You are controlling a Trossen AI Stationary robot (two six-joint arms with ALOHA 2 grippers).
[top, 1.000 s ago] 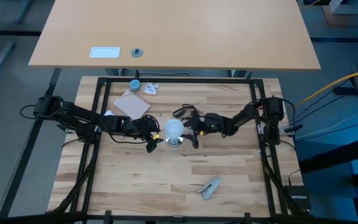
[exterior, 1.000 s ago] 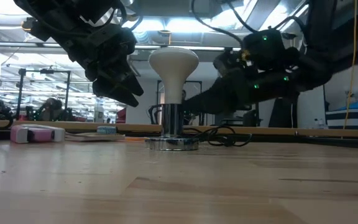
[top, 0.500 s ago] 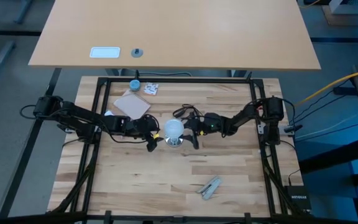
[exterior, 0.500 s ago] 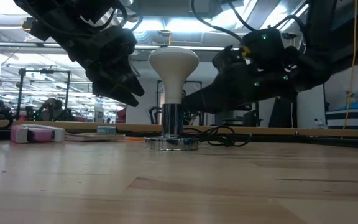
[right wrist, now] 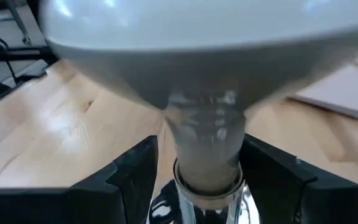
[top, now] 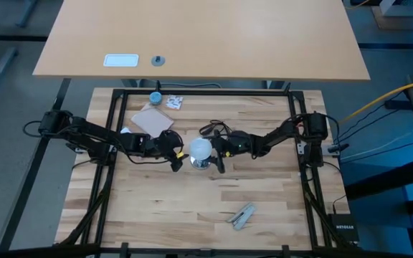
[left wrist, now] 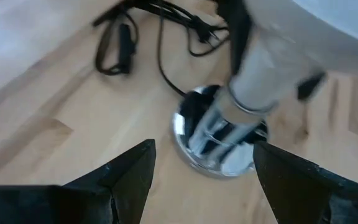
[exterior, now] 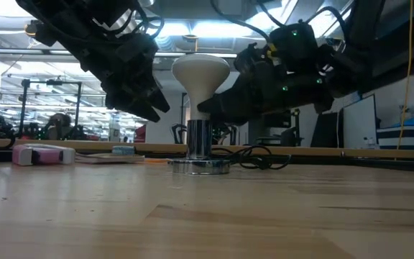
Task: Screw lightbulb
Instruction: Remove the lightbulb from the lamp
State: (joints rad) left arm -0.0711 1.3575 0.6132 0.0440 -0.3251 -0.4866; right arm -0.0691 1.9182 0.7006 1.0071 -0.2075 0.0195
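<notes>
**Both grippers flank the upright lightbulb at table centre**

I see the lightbulb [top: 201, 147] standing upright near the middle of the wooden table [top: 192, 208], globe on top, its narrow neck seated in a shiny silver socket base [exterior: 198, 165]. A black cord [top: 214, 130] trails off the base toward 12 o'clock.

My left gripper [top: 177, 156] sits at the bulb's 9 o'clock, just beside it. In the left wrist view its two fingers [left wrist: 126, 180] are spread wide apart, with the base and the lower neck showing between them, and nothing is held. From the low view this gripper hangs at about the height of the globe, slightly apart from it.

My right gripper [top: 219, 156] sits at the bulb's 3 o'clock. In the right wrist view its fingers [right wrist: 132, 171] stand open on either side of the neck, with clear wood visible between the left-hand finger and the neck but none at the right-hand one, so I read them as straddling the neck without gripping it. The low view shows the tip of this gripper right up against the underside of the globe; whether it actually touches there I cannot tell.

Elsewhere on the table: a small blue cap [top: 155, 97] and a piece of flat cardboard [top: 152, 120] lie toward 11 o'clock from the bulb, and a grey tool [top: 243, 216] lies toward 5 o'clock, well apart from it. In the low view a pink and white object [exterior: 42, 154] lies far off at 9 o'clock.
</notes>
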